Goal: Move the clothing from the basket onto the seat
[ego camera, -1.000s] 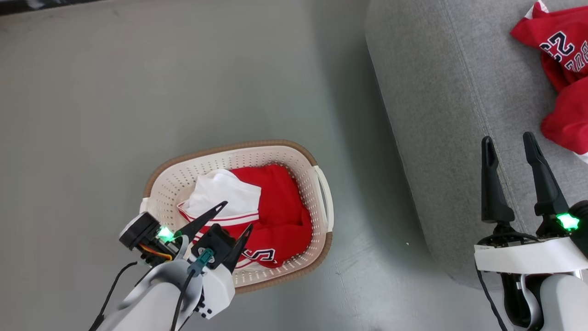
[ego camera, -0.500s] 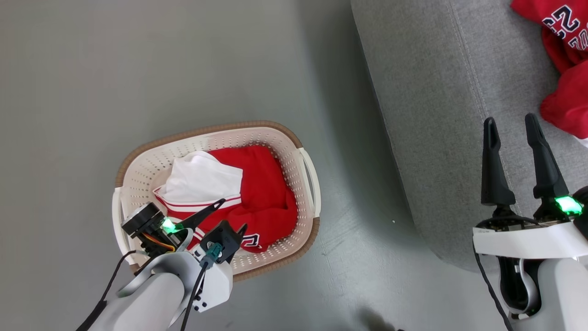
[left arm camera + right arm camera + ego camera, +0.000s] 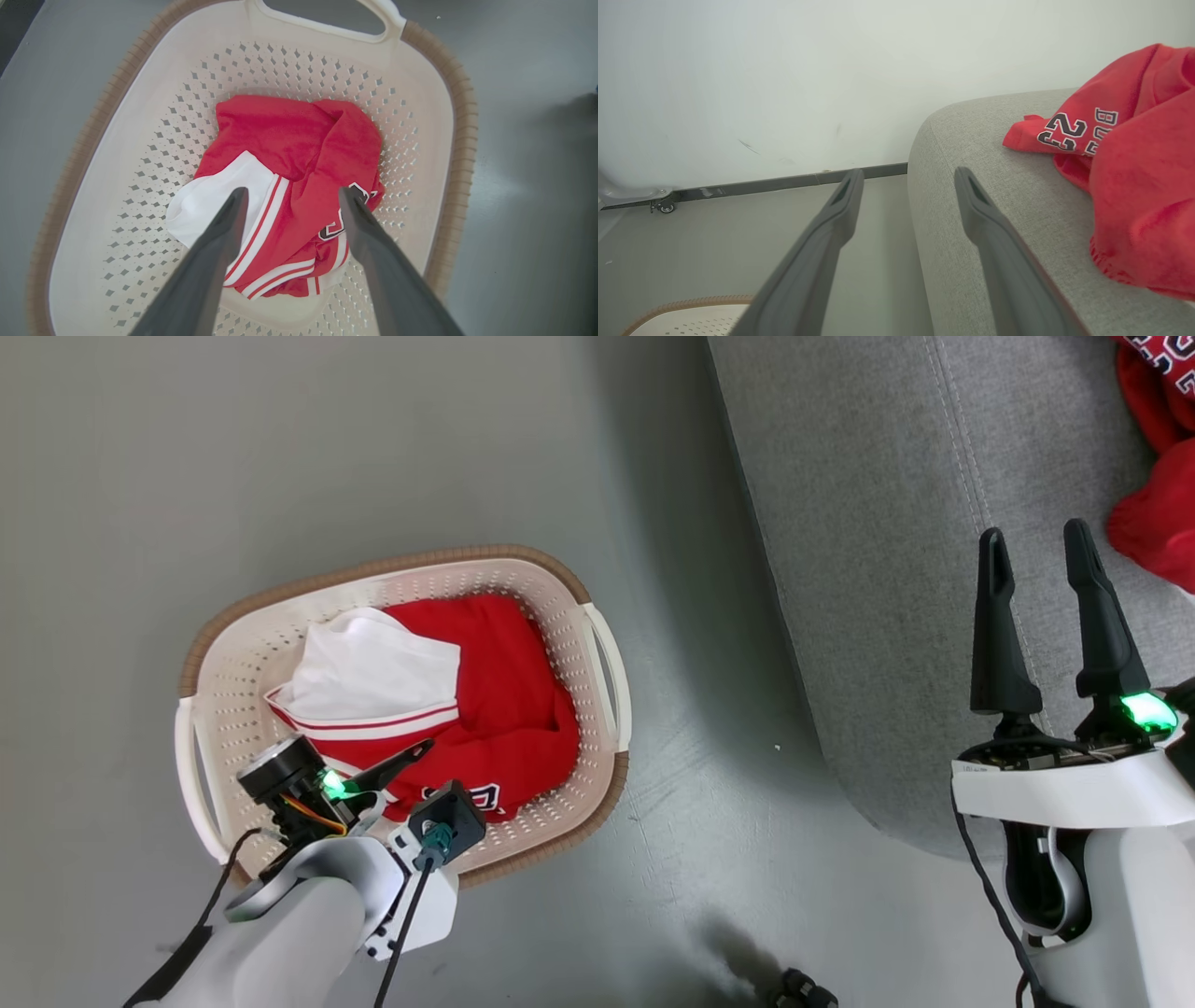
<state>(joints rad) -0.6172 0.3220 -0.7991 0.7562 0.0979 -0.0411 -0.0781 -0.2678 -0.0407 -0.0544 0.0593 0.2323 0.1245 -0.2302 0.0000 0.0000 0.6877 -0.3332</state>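
While the left gripper (image 3: 293,192) gapes over clothing (image 3: 289,135) inside the basket (image 3: 460,140), the right gripper (image 3: 1033,529) gapes above the seat (image 3: 868,569) edge.

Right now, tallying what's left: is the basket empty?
Not empty: the basket holds a crumpled red-and-white garment, with the open left gripper over it.

I read dark, white-outlined "23" and "BU" on the soft red jersey (image 3: 1134,186) lying on the large grey woven-fabric upholstered seat (image 3: 971,140).
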